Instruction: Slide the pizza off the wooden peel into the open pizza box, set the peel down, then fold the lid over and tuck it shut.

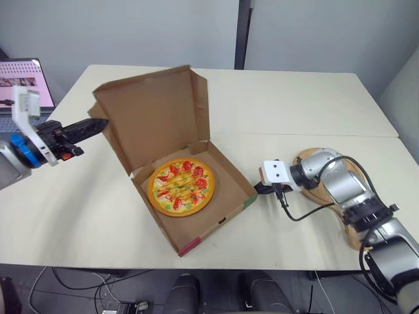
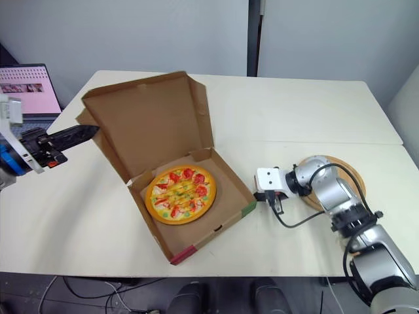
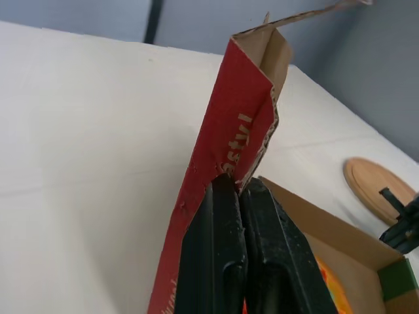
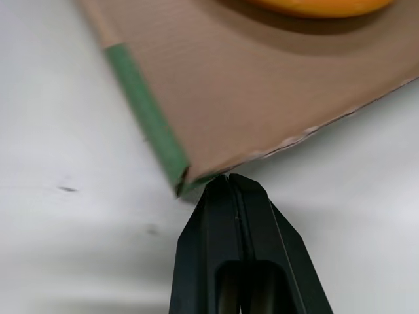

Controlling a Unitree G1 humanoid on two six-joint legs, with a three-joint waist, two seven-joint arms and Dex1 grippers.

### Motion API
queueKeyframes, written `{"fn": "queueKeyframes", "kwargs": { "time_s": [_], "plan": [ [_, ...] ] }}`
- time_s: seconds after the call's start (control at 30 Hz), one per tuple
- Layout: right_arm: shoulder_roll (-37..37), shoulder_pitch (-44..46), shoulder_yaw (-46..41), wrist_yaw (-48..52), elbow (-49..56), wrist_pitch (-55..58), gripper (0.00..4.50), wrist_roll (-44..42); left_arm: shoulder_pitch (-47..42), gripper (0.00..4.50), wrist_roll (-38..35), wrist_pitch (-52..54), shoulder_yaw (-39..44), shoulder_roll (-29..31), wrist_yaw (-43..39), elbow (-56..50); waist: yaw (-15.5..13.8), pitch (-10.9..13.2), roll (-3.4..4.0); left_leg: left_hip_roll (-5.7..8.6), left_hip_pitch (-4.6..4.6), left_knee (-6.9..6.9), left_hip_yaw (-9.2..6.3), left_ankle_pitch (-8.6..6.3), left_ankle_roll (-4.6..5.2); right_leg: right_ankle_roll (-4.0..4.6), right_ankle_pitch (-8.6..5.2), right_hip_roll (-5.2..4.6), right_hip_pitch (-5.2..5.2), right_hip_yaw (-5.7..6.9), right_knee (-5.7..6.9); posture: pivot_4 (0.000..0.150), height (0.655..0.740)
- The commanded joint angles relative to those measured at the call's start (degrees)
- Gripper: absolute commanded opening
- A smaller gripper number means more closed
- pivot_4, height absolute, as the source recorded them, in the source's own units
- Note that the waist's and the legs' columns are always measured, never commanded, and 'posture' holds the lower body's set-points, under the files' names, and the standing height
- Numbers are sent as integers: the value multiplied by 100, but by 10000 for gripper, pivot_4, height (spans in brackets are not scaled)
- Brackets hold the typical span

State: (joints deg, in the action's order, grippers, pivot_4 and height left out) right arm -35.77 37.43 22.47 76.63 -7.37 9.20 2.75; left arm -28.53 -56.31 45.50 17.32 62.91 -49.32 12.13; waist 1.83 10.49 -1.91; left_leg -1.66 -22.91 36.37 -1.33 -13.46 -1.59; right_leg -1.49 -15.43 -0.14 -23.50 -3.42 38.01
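Head view: round orange-crusted pizza w/ red and green toppings (image 1: 182,186) lies flat in the brown cardboard pizza box (image 1: 216,227), mid cream table (image 1: 294,104). The round wooden peel (image 2: 350,175) is set down to the right, under the right arm. The hinged cardboard lid (image 1: 157,114) stands upright at the box's far-left side. Left gripper (image 1: 97,124) meets the lid's left edge; right gripper (image 1: 256,190) sits at the box's right corner. Left wrist view: fingers pressed together, tips on the red printed side flap (image 3: 222,163), its edge pinched. Right wrist view: fingers likewise pressed together, tips touching the green-edged corner (image 4: 147,124). Step in hand, as I judge it: fold the lid. Best approach: push high on the lid and sweep it toward near-right, w/ side flaps guided inside the walls. Right tips brace so the box doesn't slide, then clear before tucking.
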Motion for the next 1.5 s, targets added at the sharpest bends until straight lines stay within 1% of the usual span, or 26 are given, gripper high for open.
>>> {"fn": "queueKeyframes", "kwargs": {
  "time_s": [0.03,0.17,0.3,0.4,0.5,0.6,0.7,0.77,0.83,0.97,1.0,1.07,1.27,1.43,1.5],
  "plan": [
    [-36,-246,-158,-148,977,646,189,-216,-384,0,587,-398,-223,26,-659,193,5,0,0,0,1,0,1,0,0,0,0,0,0,-1,1,1500,7400],
    [52,-521,-130,-477,1509,1115,189,-201,-676,0,1045,-615,-371,-73,-1054,525,2,-1,-2,0,0,1,2,0,0,-3,-2,2,-2,-2,2,1500,7400],
    [153,-660,-147,-755,1842,1450,189,-259,-760,0,1302,-786,-320,-202,-1302,622,0,-1,-3,0,-2,2,2,0,0,-7,-4,1,-2,-2,1,1500,7400],
    [264,-796,-141,-923,2187,1740,189,-401,-761,0,1432,-907,-174,-262,-1354,649,0,-1,-3,-2,-3,3,1,0,0,-6,-4,1,-2,-1,1,1500,7400],
    [364,-880,-112,-1150,2318,1898,189,-375,-693,0,1618,-1084,-80,-267,-1357,649,1,-1,-3,-2,-3,3,-1,0,0,-6,-4,1,-2,-1,2,1500,7400],
    [337,-831,-390,-1403,2260,2078,189,-451,-598,0,1757,-1293,94,-336,-1223,608,0,-1,-3,-2,-3,4,1,0,0,-6,-3,1,-2,-2,2,1500,7400],
    [425,-594,-855,-1883,1955,2118,6343,-550,-482,0,1890,-1478,193,-383,-1215,515,1,-1,-3,-2,-3,6,1,0,0,-3,-2,-1,-2,-3,3,1500,7400],
    [591,-427,-1124,-2151,1829,2213,12464,-703,-438,0,1928,-1528,260,-420,-1171,457,3,-1,-4,-1,-2,6,3,0,0,-3,-1,-1,-2,-4,3,1500,7400],
    [888,-161,-1406,-2466,1733,2382,20435,-916,-382,0,1964,-1582,321,-440,-1149,375,16,-2,-4,-3,-2,6,2,0,0,-2,-1,0,-2,-4,6,1500,7400],
    [1622,481,-1764,-3269,1484,2751,33948,-1134,-306,0,2000,-1642,400,-452,-1104,280,44,-2,-4,-8,-2,5,-1,0,1,0,0,4,-6,-3,14,1500,7400],
    [1750,606,-1808,-3401,1420,2809,38295,-1175,-304,0,2013,-1653,404,-451,-1101,282,46,-2,-4,-8,-2,5,-2,0,1,0,1,4,-6,-3,15,1500,7400],
    [2111,1015,-1955,-3740,1107,2919,44569,-1307,-308,0,2037,-1681,413,-449,-1100,294,43,-2,-4,-7,-2,5,-2,0,1,0,1,2,-6,-3,14,1500,7400],
    [2589,1724,-2076,-4170,240,2910,44569,-1468,-301,0,2086,-1710,435,-480,-1109,282,36,-3,-5,-4,-3,4,-2,0,1,1,2,-3,-6,-1,14,1500,7400],
    [2808,2038,-2136,-4339,-242,2705,44569,-1551,-249,0,2104,-1712,482,-537,-1063,236,46,-2,-5,-4,-5,3,-1,0,1,1,2,-3,-8,-1,15,1500,7400],
    [2829,2082,-2129,-4389,-334,2648,40630,-1578,-225,0,2093,-1695,512,-554,-1038,202,55,-2,-5,-5,-4,2,-2,0,1,1,2,-3,-8,-1,16,1500,7400]
  ]
}}
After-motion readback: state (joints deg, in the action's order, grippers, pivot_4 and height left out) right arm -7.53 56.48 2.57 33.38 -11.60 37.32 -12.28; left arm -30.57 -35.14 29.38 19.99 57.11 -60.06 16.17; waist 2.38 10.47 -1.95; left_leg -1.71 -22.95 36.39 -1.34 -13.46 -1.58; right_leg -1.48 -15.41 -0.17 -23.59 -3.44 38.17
